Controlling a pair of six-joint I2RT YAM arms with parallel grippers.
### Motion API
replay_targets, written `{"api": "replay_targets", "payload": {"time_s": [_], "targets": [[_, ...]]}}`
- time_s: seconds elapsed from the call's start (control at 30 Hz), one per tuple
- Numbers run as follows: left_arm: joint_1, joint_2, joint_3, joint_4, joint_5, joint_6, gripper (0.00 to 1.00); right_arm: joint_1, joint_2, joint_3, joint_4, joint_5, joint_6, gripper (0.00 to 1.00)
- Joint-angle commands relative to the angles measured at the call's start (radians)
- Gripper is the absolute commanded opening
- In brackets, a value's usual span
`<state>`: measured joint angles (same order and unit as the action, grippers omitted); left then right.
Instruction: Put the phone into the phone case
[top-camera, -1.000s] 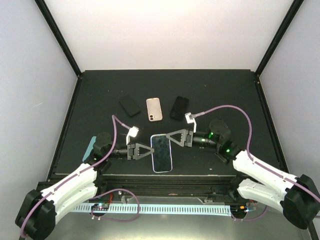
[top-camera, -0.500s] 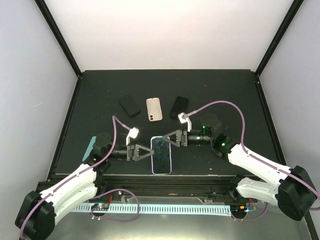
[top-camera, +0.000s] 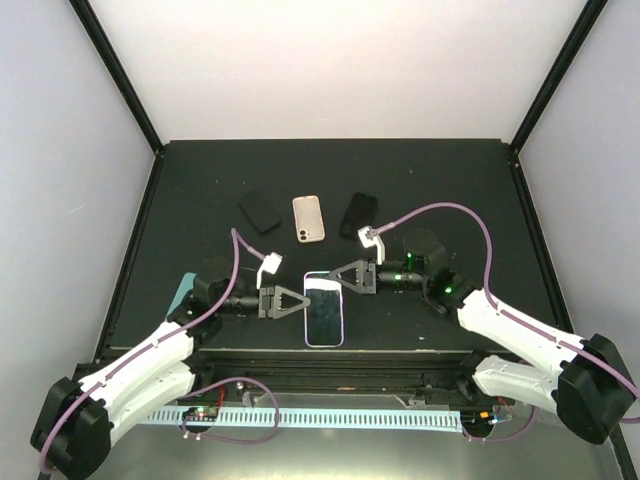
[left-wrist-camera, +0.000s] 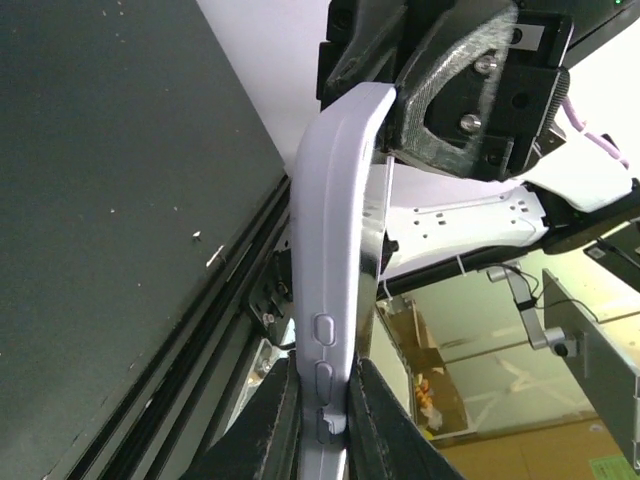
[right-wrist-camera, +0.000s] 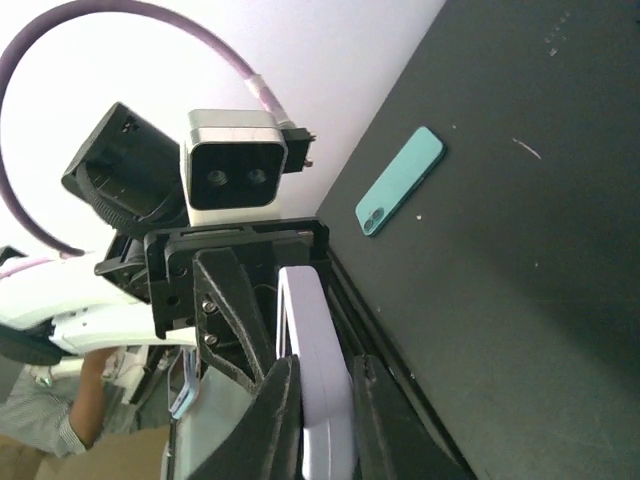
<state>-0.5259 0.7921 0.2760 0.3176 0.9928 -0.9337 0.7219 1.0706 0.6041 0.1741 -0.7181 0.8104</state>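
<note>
The phone (top-camera: 323, 310) sits screen-up at the near middle of the worktop (top-camera: 200, 180), inside the lavender phone case (left-wrist-camera: 335, 250); whether it is seated at every corner cannot be told from these views, and the same goes for whether it rests on the surface or hangs just above it; the left pincer (top-camera: 300, 302) is closed narrowly on the case's left long edge near the side buttons, and the right pincer (top-camera: 340, 277) is likewise closed on the opposite edge towards the far corner; judged step: final seating, with the fit to be confirmed; the next move calls for an even squeeze or a press at any proud corner, one pincer bracing while the other works; edges: the near rim of the worktop lies just beside the phone's near end, so room there is slight; a teal phone (right-wrist-camera: 402, 180) lies to the left, apart; a dark case (top-camera: 260, 211), a pale phone (top-camera: 308, 218) and a black phone (top-camera: 358, 215) lie in a row beyond, with open room between.
</note>
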Motion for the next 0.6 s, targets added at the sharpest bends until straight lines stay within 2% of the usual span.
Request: {"api": "replay_targets", "payload": {"time_s": [0.0, 0.13, 0.3, 0.47, 0.57], "targets": [[-0.005, -0.013, 0.063, -0.083, -0.103, 0.035, 0.02, 0.007, -0.009, 0.003, -0.043, 0.044, 0.037, 0.22], [-0.004, -0.035, 0.06, -0.02, -0.146, -0.033, 0.02, 0.009, -0.048, -0.08, 0.046, 0.016, 0.116, 0.52], [-0.002, -0.067, 0.066, 0.073, -0.222, -0.107, 0.02, 0.019, -0.085, -0.166, 0.158, -0.01, 0.194, 0.74], [-0.002, -0.063, 0.097, 0.112, -0.263, -0.133, 0.02, 0.023, -0.097, -0.211, 0.211, -0.009, 0.258, 0.74], [-0.002, -0.057, 0.094, 0.144, -0.275, -0.158, 0.02, 0.023, -0.08, -0.239, 0.329, -0.034, 0.337, 0.71]]}}
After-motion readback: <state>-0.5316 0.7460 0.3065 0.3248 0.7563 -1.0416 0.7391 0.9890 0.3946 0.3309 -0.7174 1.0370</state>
